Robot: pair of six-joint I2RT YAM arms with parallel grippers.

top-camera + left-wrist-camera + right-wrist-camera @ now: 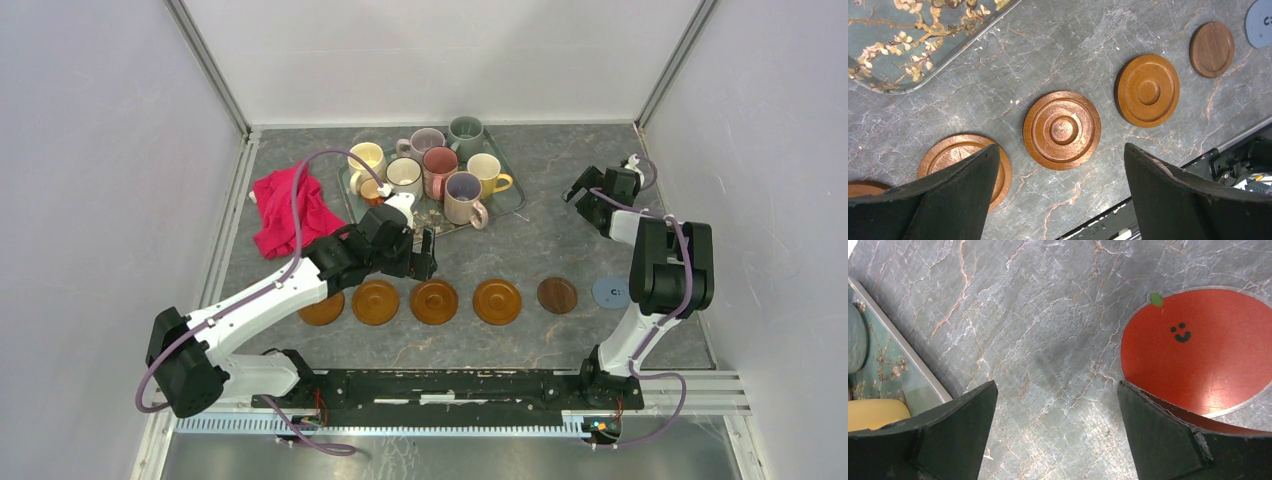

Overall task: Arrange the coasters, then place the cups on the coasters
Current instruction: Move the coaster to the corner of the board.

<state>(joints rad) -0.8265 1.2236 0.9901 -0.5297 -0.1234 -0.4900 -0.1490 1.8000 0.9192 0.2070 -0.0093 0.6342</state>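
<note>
Your left pincer (1060, 150) hangs above the desk (520, 250) with its jaws wide apart and nothing between them. Six coasters (497, 301) lie flat in a row along the near side of the desk, none touching its neighbour. From the wrist camera, the middle orange-brown coaster (1062, 130) sits right under the gap between the jaws. Another orange-brown coaster (953, 155) is partly hidden behind the left-hand finger (948, 200). Further along to the right you see a third orange-brown coaster (1148, 90), then the dark brown coaster (557, 295), and last the grey-blue coaster (610, 292).

Your right pincer (1055, 385) is also spread open and empty, out beyond the far right end of the row. The red coaster (1198, 350), printed with a small smiling face and a green leaf, lies on the desk below it, part of it hidden behind the right-hand finger (1168, 440).

The cups (439, 165) all stand crowded together on the floral tray (510, 198) at the far middle of the desk, beyond the row of coasters. The left pincer is just in front of the tray's near edge, and the right pincer is off to its right. A red cloth (290, 210) lies crumpled left of the tray
</note>
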